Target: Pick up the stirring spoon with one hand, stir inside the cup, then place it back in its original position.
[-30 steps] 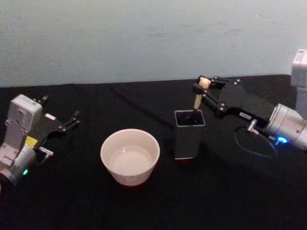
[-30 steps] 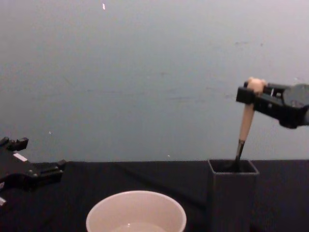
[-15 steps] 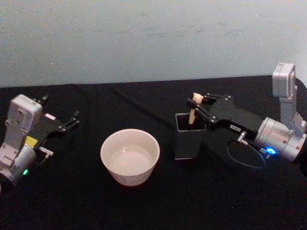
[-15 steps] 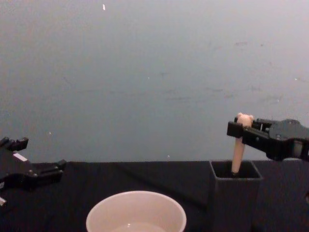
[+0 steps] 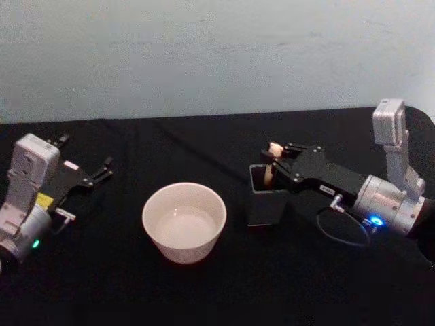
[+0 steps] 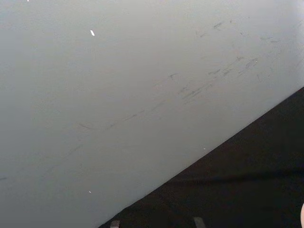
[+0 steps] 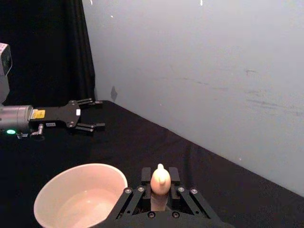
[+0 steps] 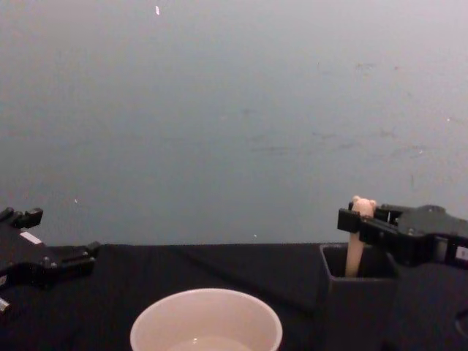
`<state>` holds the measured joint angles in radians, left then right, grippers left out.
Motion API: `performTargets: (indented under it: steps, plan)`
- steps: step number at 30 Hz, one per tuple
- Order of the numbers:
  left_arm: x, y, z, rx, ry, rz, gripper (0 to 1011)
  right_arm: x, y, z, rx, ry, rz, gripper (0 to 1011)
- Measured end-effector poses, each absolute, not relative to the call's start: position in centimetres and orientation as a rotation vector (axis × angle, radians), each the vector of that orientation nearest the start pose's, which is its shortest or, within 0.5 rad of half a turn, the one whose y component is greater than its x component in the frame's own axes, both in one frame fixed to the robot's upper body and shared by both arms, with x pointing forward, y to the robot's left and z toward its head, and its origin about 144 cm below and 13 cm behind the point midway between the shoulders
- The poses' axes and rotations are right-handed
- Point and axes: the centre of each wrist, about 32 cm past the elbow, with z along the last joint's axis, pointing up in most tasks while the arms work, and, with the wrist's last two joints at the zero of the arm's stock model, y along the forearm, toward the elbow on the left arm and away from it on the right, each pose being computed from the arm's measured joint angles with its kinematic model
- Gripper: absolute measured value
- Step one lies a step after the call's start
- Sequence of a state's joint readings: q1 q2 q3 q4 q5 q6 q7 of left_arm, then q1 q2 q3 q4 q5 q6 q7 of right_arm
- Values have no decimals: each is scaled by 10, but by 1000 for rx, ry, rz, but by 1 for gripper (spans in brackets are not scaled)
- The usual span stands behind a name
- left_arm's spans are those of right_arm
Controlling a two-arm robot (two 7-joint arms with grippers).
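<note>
The stirring spoon stands nearly upright in the dark grey square holder, its original position. Only the beige handle and bear-head knob rise above the holder's rim. My right gripper is shut on the handle just under the knob, low over the holder's mouth. The cream-white cup sits left of the holder, apart from it, with a little liquid inside. My left gripper rests open at the far left, also seen as the left gripper.
A black cloth covers the table, with a pale wall behind. A thin cable loop hangs under the right arm. The cup stands between the two arms, and a dark curtain hangs at one side.
My right gripper has come down and toward the cup with the spoon, sinking it deeper into the holder until only the handle top shows. The left arm has stayed still.
</note>
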<state>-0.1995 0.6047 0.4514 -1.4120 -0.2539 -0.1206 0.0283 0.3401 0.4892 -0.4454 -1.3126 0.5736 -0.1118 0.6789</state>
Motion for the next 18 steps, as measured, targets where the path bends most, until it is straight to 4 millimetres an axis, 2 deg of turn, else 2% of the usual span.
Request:
performTargets:
  steps: [18]
  plan:
    - [489, 310, 1140, 304, -285, 1248, 1002, 533, -285, 1159, -16, -2, -654, 212]
